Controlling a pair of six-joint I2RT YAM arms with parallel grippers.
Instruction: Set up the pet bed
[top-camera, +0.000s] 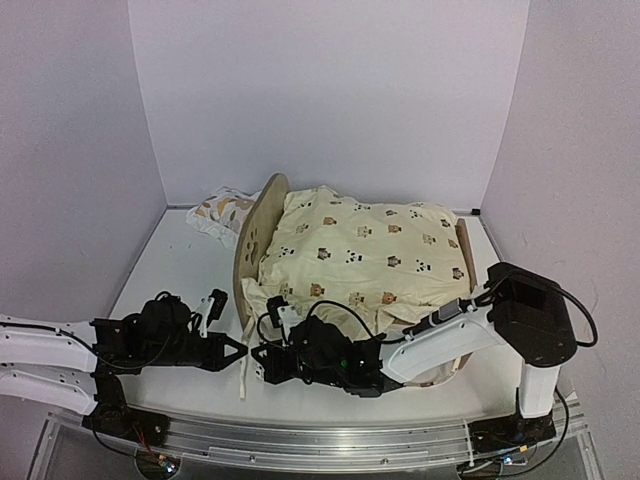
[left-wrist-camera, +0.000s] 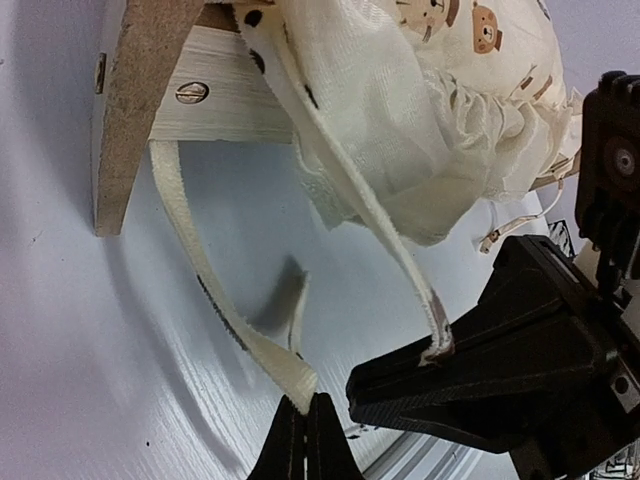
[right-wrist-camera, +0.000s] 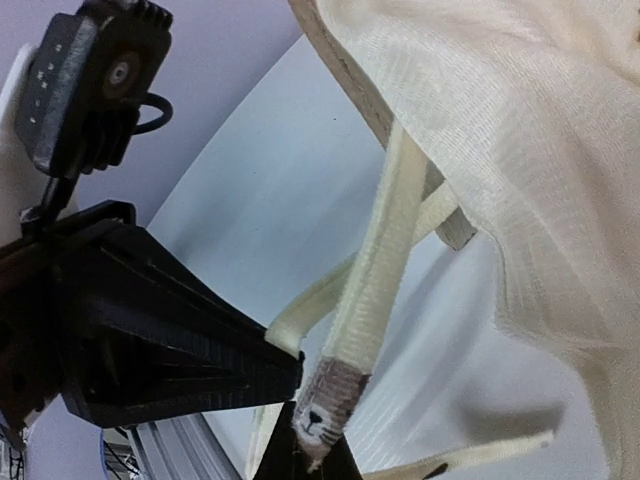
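Observation:
The pet bed's plywood end board stands upright at the left, and the cream animal-print quilt covers most of the rest of the frame and hides its base. At the bed's near left corner two cream tie straps hang from the quilt. My left gripper is shut partway along the plain strap. My right gripper is shut on the brown animal-face tip of the other strap. The two grippers meet tip to tip just in front of that corner.
A small leaf-print pillow lies behind the left end board by the back wall. White walls close the table on three sides. The arms' metal mounting rail runs along the near edge.

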